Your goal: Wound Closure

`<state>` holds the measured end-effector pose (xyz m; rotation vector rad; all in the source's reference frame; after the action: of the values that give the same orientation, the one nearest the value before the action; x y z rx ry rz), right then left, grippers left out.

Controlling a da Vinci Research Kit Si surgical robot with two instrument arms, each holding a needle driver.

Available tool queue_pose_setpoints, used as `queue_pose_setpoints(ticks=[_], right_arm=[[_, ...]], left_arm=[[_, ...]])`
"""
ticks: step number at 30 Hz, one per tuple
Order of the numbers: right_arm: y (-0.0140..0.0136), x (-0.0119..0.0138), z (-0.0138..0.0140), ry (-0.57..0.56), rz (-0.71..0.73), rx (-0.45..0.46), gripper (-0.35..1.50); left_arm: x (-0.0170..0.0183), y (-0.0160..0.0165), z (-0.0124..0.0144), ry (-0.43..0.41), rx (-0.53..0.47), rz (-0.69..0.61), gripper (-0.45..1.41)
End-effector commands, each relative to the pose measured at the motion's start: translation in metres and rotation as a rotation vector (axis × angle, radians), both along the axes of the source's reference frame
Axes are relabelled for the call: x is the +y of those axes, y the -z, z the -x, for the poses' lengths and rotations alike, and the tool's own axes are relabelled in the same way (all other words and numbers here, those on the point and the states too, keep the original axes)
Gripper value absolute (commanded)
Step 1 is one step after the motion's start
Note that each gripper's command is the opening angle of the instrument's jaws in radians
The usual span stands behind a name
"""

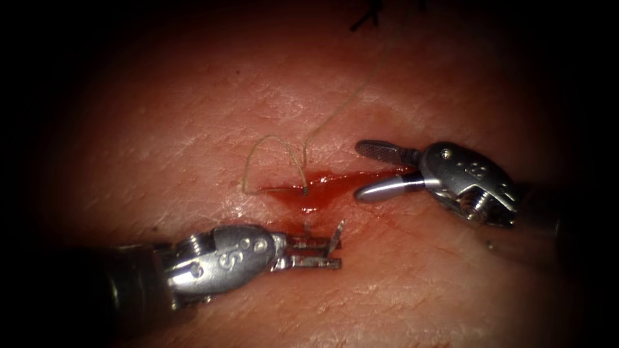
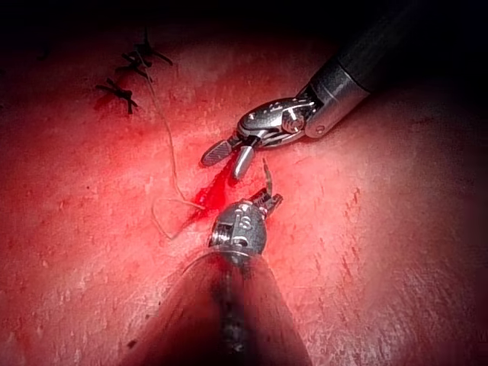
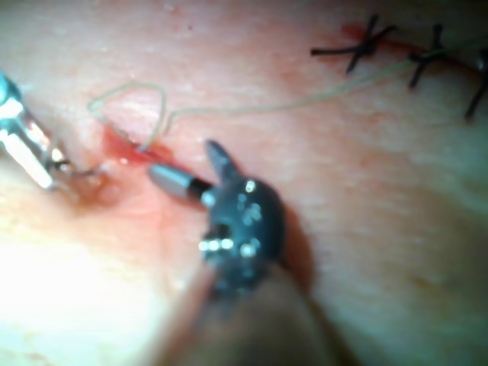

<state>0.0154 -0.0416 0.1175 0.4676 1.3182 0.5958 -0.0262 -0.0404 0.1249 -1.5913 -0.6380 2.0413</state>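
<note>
My left tool (image 1: pixel 335 254) comes in from the lower left, its jaws shut on the curved needle (image 1: pixel 336 236). A short length of the needle stands up out of the jaws, free of the tissue (image 1: pixel 193 129), just below the red fluid (image 1: pixel 322 187). The left wrist view shows the same needle (image 2: pixel 267 177) rising from the left tool (image 2: pixel 271 202). My right tool (image 1: pixel 358 171) lies at the fluid's right end, open, holding nothing. The pale thread (image 1: pixel 271 138) loops on the tissue and enters it at the fluid. From there it runs up toward the dark stitches (image 1: pixel 367 19).
Several dark knotted stitches (image 3: pixel 366 46) close the far part of the cut. The thread (image 3: pixel 305 103) trails from them toward the red fluid. The left tool (image 3: pixel 27 149) sits just below the fluid (image 3: pixel 126 152).
</note>
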Motion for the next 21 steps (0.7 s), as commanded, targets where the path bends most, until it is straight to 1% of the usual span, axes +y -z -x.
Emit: queue_pose_setpoints(ticks=[1, 11, 14, 18, 21], right_arm=[[-0.0005, 0.0000, -0.0007, 0.004, -0.001, 0.005, 1.21], [-0.0001, -0.0003, -0.0007, 0.016, -0.017, 0.015, 1.21], [0.0000, -0.0004, -0.0007, 0.019, -0.024, 0.018, 1.19], [0.0001, -0.0004, -0.0007, 0.020, -0.025, 0.018, 1.19], [0.0001, -0.0004, -0.0006, 0.020, -0.025, 0.019, 1.19]], left_arm=[[0.0000, -0.0001, 0.0005, -0.001, -0.012, -0.014, -0.45], [0.0005, 0.0043, 0.0008, -0.006, -0.124, -0.122, -0.45], [0.0005, 0.0059, 0.0009, 0.013, -0.173, -0.168, -0.45], [0.0009, 0.0082, 0.0007, -0.001, -0.196, -0.196, -0.45], [0.0020, 0.0098, 0.0002, -0.010, -0.206, -0.087, -0.45]])
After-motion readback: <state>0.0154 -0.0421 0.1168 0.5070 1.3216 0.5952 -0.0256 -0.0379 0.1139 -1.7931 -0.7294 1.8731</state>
